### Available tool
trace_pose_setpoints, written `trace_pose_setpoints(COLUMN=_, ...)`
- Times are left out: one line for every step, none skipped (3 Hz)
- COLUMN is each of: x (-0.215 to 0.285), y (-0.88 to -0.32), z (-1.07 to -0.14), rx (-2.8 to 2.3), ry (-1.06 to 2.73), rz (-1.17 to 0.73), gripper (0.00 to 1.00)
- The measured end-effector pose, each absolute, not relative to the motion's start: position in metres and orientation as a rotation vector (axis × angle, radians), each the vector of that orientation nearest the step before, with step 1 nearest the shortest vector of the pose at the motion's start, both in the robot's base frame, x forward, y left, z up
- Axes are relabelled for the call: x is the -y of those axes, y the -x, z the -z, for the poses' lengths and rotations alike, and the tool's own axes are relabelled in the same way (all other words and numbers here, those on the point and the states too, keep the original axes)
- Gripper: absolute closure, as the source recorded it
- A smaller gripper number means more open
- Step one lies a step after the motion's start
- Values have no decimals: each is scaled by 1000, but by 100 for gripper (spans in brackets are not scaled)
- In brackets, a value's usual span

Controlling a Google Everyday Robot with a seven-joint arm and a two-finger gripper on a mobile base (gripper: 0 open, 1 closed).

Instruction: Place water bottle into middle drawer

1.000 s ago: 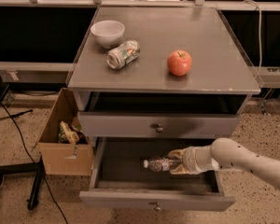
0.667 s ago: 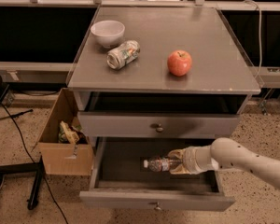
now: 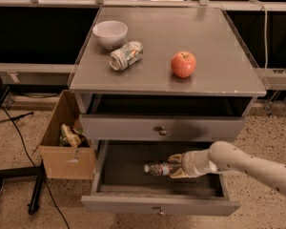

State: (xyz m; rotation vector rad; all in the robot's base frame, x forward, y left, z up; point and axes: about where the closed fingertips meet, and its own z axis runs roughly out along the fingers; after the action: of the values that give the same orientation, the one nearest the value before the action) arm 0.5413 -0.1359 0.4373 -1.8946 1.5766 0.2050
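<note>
The middle drawer (image 3: 124, 178) stands pulled out, grey with a dark floor. My pincer (image 3: 175, 166) reaches into it from the right and is clenched on the water bottle (image 3: 157, 168). The bottle lies on its side near the drawer's middle. It is clear plastic with a pale, reddish-banded label and its white cap points left. The label's writing is too small to read.
</note>
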Motion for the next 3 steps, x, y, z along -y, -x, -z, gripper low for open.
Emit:
trace_pose_setpoints(x=127, y=-552, z=-413, rx=-1581, ry=1900, rz=-238, gripper=100)
trace_pose_setpoints(x=121, y=-560, z=-396, rx=-1603, ry=1909, rz=-261, gripper=100)
trace_pose_setpoints(x=117, y=-562, z=-388, rx=-1628, ry=1917, rz=-274, gripper=100)
